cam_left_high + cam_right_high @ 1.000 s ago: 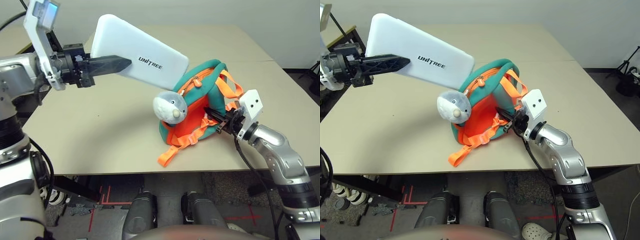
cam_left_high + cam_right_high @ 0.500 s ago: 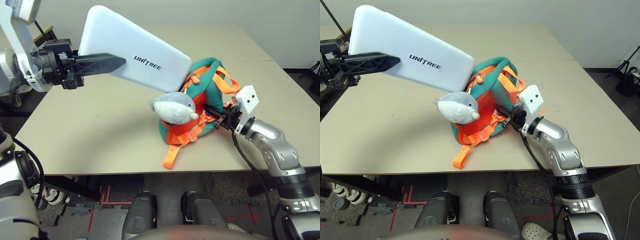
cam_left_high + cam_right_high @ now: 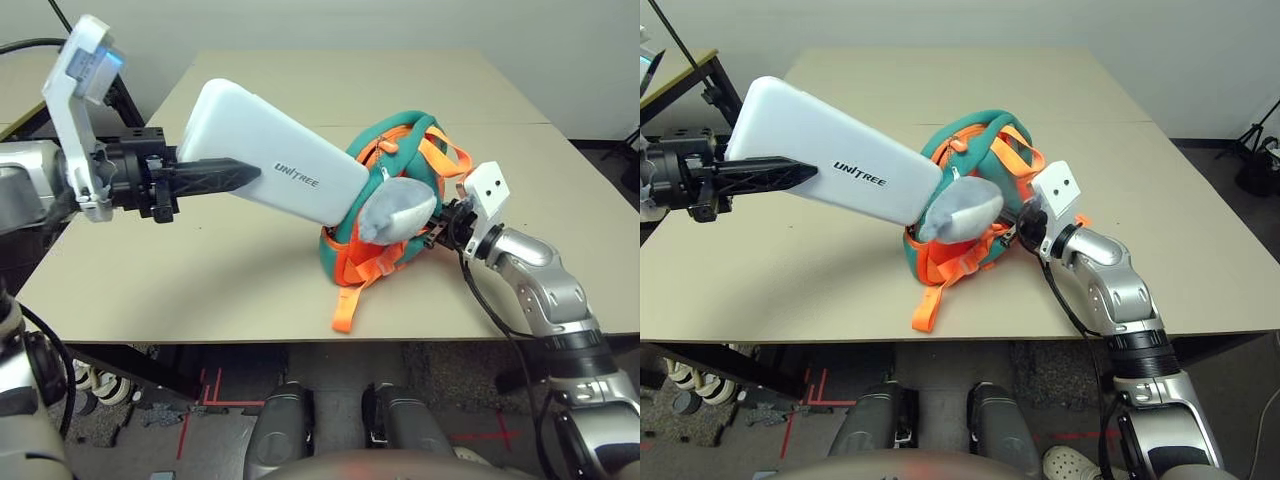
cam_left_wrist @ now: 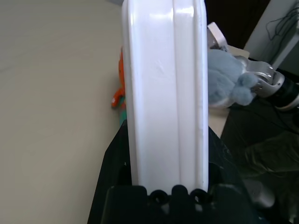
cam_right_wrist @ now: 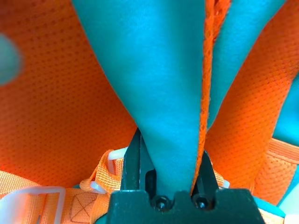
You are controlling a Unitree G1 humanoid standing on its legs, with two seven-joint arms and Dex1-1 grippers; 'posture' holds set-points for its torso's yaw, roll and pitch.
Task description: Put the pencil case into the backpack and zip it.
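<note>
Your left gripper (image 3: 225, 176) has its two fingers pinched on the pencil case (image 3: 270, 155), one on each broad face, with the white case standing on edge between them and running well out past the fingertips. From that gripper the case slants down toward the robot's right, its dark "UNITREE" lettering just beyond the tips, and its far end reaches the opening side of the backpack (image 3: 343, 262). You have the case raised over the table (image 3: 180, 270), outside the bag as far as you can see; whether its far corner touches the fabric, you cannot tell. Your right gripper (image 5: 170, 161) is pinching a teal fold of the backpack edged with orange piping, the cloth squeezed between its two fingers. The backpack lies on the table directly ahead of that gripper, with orange webbing and a pale buckle (image 5: 99, 186) just beside the fingers. The grey-and-white plush toy (image 3: 397, 211) hangs over the front of the bag, between your right gripper and the end of the case. An orange strap (image 3: 345, 308) trails from the bag toward the robot.
</note>
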